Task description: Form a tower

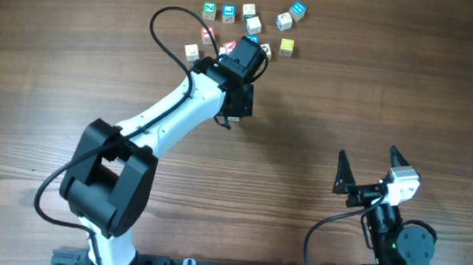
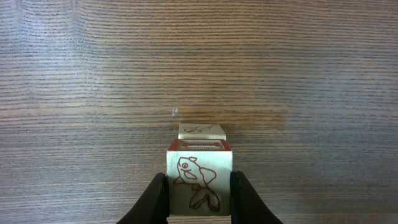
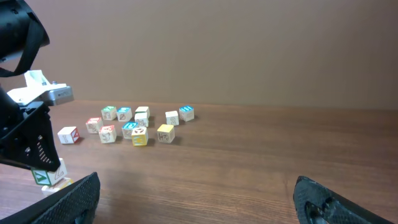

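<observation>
My left gripper is shut on a pale wooden cube with a red fish drawn on the face towards the camera. Just past it shows another pale cube with a brown drawing, lower down. In the right wrist view the left gripper hangs at the far left over this small tower: a green-marked cube above a yellowish one on the table. I cannot tell whether they touch. In the overhead view the left gripper hides the tower. My right gripper stands wide open, holding nothing.
Several loose letter cubes lie scattered at the far side of the wooden table, just beyond the left wrist. They appear in the right wrist view as a cluster. A black cable loops off the left arm.
</observation>
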{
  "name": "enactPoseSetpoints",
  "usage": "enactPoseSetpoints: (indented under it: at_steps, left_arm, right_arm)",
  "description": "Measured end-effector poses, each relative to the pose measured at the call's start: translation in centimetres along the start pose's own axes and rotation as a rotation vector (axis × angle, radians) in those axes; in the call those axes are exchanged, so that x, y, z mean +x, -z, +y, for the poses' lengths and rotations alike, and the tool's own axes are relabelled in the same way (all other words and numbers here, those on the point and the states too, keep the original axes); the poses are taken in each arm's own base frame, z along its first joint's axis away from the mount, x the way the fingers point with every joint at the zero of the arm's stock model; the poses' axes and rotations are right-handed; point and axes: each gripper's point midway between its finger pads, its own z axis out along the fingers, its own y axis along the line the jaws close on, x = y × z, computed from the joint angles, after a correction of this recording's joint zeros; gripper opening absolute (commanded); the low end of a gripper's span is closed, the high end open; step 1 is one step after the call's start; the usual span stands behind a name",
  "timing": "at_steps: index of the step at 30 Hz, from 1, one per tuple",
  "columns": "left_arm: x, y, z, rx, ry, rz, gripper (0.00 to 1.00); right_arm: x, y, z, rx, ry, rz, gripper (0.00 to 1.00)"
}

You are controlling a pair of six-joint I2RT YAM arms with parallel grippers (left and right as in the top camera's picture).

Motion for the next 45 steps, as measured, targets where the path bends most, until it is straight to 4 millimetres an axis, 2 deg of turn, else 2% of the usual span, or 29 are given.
enactPoseSetpoints:
  at_steps: [6, 12, 15, 28, 36, 40, 45]
  left_arm:
    - [0.0, 0.0, -0.1, 0.002, -0.002, -0.002, 0.06]
    - [0.6, 0.1, -1.2, 0.01, -0.03, -0.001, 0.07]
    - [0.3, 0.1, -0.8, -0.016, -0.03, -0.018, 0.08]
    - [0.0, 0.1, -0.4, -0.036, -0.031, -0.033, 0.22]
    - [0.0, 0.1, -0.4, -0.037, -0.033, -0.031, 0.21]
    - [0.3, -0.8, -0.3, -0.047, -0.035, -0.017, 0.21]
    - [0.3, -0.8, -0.3, -0.047, -0.038, -0.016, 0.33]
  right_arm:
    - [0.0, 0.0, 0.0, 0.0, 0.0, 0.0, 1.0]
    - [0.0, 0.0, 0.0, 0.0, 0.0, 0.0, 1.0]
    - [0.0, 0.0, 0.0, 0.0, 0.0, 0.0, 1.0]
    - [0.0, 0.0, 0.0, 0.0, 0.0, 0.0, 1.0]
    - [0.0, 0.0, 0.0, 0.0, 0.0, 0.0, 1.0]
    - [0.0, 0.0, 0.0, 0.0, 0.0, 0.0, 1.0]
    - [0.0, 0.0, 0.0, 0.0, 0.0, 0.0, 1.0]
